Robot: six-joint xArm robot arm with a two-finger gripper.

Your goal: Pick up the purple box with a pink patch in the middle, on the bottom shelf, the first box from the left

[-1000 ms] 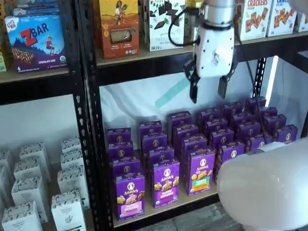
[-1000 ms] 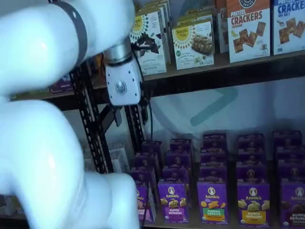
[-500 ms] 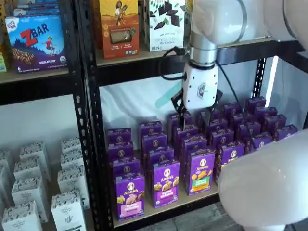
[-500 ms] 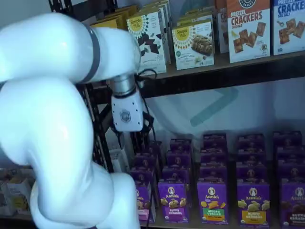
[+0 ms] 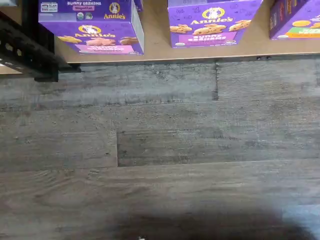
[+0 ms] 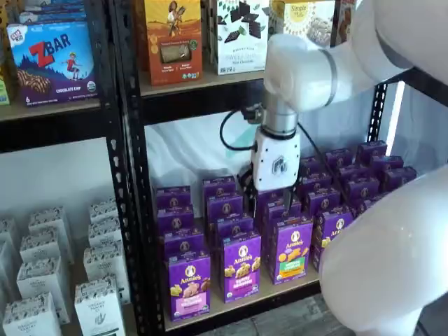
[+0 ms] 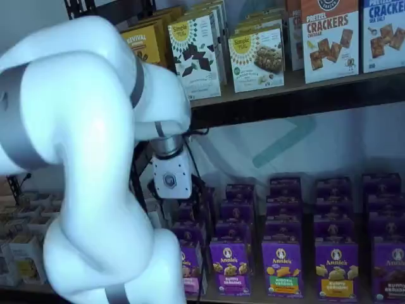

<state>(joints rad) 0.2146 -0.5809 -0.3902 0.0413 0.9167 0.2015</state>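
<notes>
The purple box (image 6: 189, 283) with a pink panel stands upright at the front left of the bottom shelf (image 6: 241, 308). It also shows in the wrist view (image 5: 102, 25), at the shelf board's edge. In a shelf view (image 7: 192, 271) the arm hides most of it. My gripper (image 6: 271, 197) hangs above the middle rows of purple cartons, behind and to the right of that box. Its white body shows in both shelf views. Its dark fingers blend into the cartons, so I cannot tell their gap. It holds nothing that I can see.
A carton with a pink-purple panel (image 6: 242, 266) and one with a green panel (image 6: 292, 248) stand beside the purple box. A black rack post (image 6: 129, 175) is close on its left, with white cartons (image 6: 42, 280) beyond. The wrist view shows grey floor planks (image 5: 160, 150).
The gripper has come down and to the left, from the upper board's level to just above the purple cartons. The arm's upper links have swung into view.
</notes>
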